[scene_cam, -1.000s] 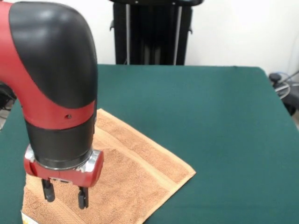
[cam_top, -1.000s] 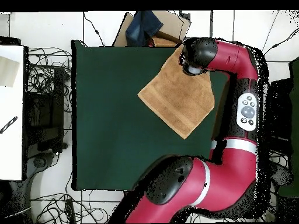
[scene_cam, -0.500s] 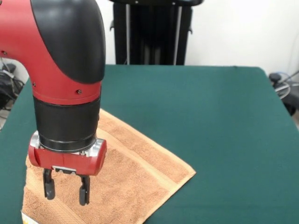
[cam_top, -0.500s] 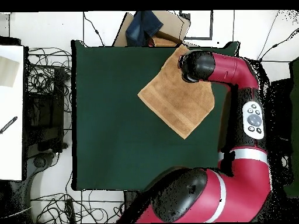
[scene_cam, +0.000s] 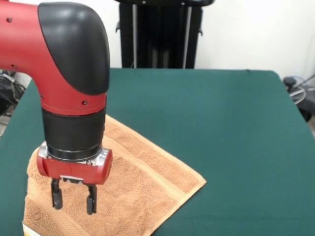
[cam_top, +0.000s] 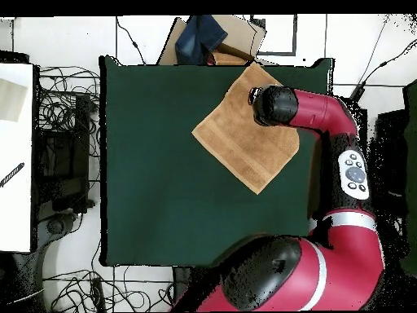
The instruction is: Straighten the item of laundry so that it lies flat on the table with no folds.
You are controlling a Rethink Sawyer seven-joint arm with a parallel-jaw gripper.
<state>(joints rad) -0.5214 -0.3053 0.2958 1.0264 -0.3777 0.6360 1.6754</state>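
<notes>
No readable writing or brand marks anywhere; only label-like thing is a small white-yellow tag at the towel's edge, bottom left corner of the front view, nothing legible on it

Only container: an open cardboard box holding cloths, at the top of the overhead view

Towel: orange-tan terry, looped nap, rectangular, w/ a woven band running parallel to its right-hand edge in the front view. It lies spread on the bench, turned diamond-wise to the bench edges. Front view puts it in the lower left of frame, one corner pointing right toward centre; part of it is cut off by the bottom edge. Overhead view has the towel in the upper right part of the bench, top corner close to the bench's upper edge. Looks mostly flat; area under the arm hidden, so can't tell about folds there

Bench top: dark green felt-like cloth, matte, large rectangle, much bigger than the towel

Gripper: two short black fingers set apart, nothing between them, pointing down over the towel's left part in the front view. Whether tips touch the cloth – can't tell. Above it a red wrist block, black cylinder, then red and black glossy arm shell filling the upper left of frame. In the overhead view the arm's black rounded end covers the gripper, sitting over the towel's upper right part
</notes>
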